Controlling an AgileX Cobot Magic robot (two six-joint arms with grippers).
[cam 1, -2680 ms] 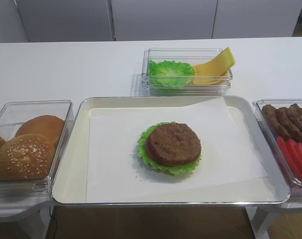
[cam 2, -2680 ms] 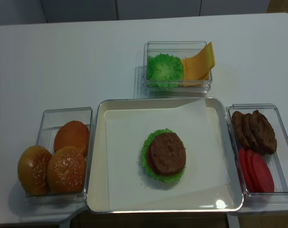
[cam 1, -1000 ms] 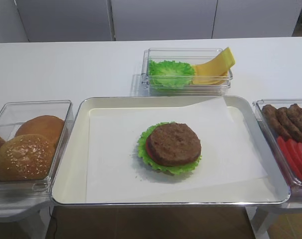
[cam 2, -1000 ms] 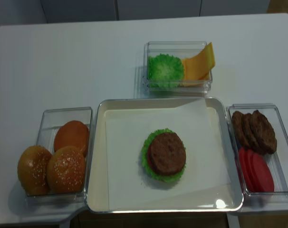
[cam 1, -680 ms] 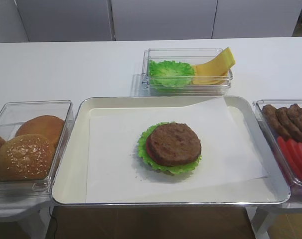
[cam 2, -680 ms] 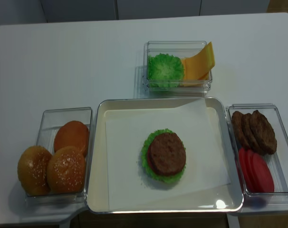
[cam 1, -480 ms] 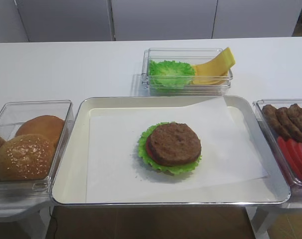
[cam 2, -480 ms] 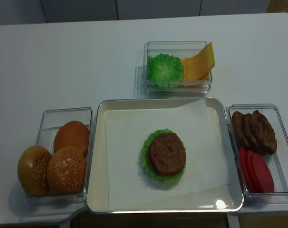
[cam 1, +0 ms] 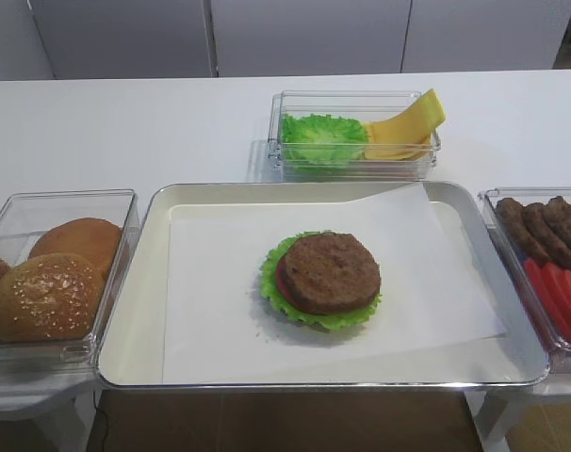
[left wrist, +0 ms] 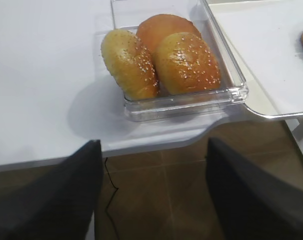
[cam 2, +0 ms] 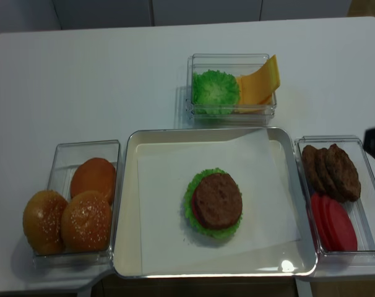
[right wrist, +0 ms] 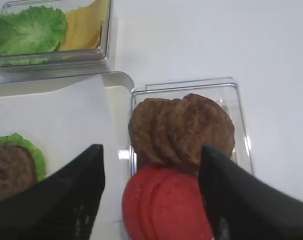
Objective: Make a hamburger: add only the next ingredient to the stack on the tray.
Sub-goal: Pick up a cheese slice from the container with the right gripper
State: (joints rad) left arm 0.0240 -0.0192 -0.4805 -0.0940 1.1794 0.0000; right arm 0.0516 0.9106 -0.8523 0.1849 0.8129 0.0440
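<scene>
Three clear bins [cam 1: 353,132] around the tray [cam 1: 139,320], cheese slice [cam 1: 405,124] beside lettuce [cam 1: 323,137] in the far one, buns [left wrist: 161,57] left, patties [right wrist: 181,127] and tomato [right wrist: 164,205] right, stack [cam 1: 323,278] on tray, both grippers, right [right wrist: 151,192] and left [left wrist: 154,192], spread wide, holding nothing.

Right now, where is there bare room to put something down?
Free: white paper left of the stack; table left of the lettuce-and-cheese bin. Crowded: bun bin and patty-and-tomato bin flank the tray.
</scene>
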